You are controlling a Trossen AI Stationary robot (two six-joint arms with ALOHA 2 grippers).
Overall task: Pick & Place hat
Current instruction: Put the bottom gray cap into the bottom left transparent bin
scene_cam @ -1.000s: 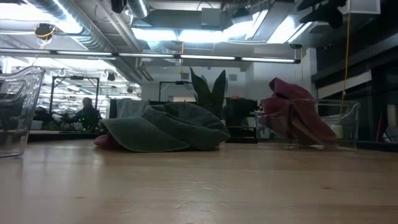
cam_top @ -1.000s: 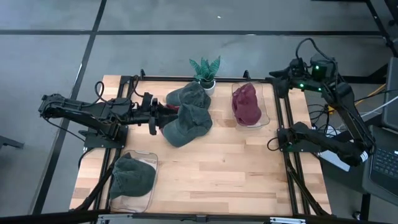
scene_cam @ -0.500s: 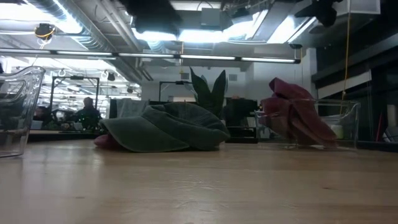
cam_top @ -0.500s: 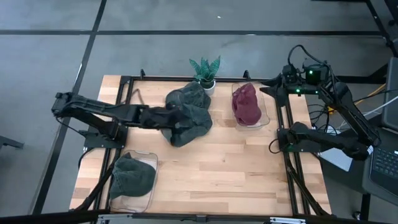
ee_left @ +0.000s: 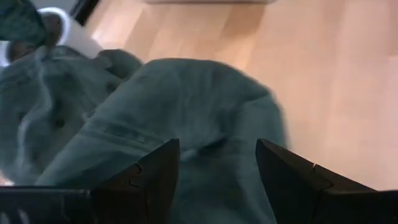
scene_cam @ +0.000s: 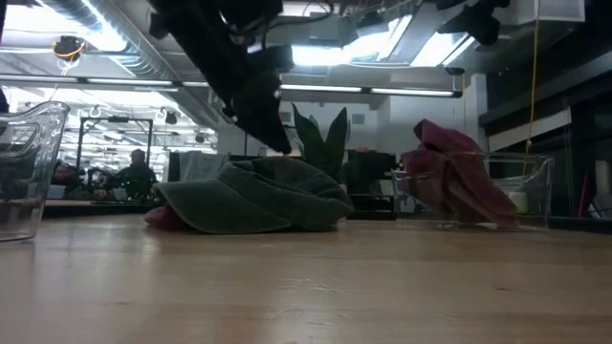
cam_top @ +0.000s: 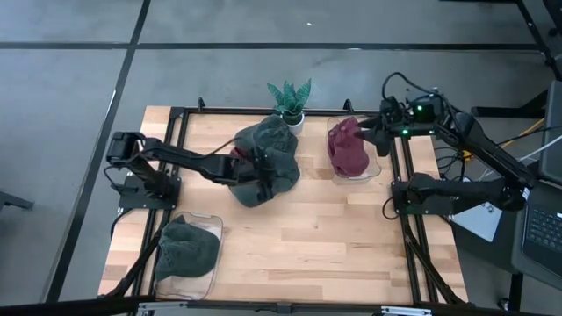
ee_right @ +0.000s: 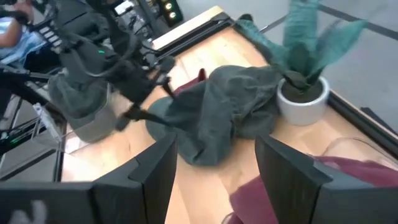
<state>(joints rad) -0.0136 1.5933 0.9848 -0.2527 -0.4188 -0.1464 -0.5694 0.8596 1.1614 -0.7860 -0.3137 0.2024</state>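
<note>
Two dark green hats [cam_top: 268, 158] lie piled at the table's far middle, with a bit of maroon cloth [cam_top: 234, 156] showing under their left edge. My left gripper [cam_top: 261, 174] is open and hovers just above the nearer green hat [ee_left: 205, 99]. In the low view its fingers [scene_cam: 273, 134] end a little over the pile [scene_cam: 253, 196]. My right gripper [cam_top: 367, 133] is open above the far right of the table, beside the maroon hat [cam_top: 347, 147] lying in a clear tray. From its wrist view the green pile [ee_right: 224, 106] is seen farther off.
A second clear tray [cam_top: 211, 230] at the near left holds another green hat [cam_top: 189, 250]. A potted plant [cam_top: 290, 101] stands right behind the green pile. Bare wood [cam_top: 334, 237] covers the near middle and near right. A black frame [cam_top: 404, 228] runs along the table's edges.
My left gripper has reached toward the table's right, from left of the pile to over the nearer green hat, and has come down into the low view. My right gripper has moved toward the table's left, up to the maroon hat's tray. The hats have not moved.
</note>
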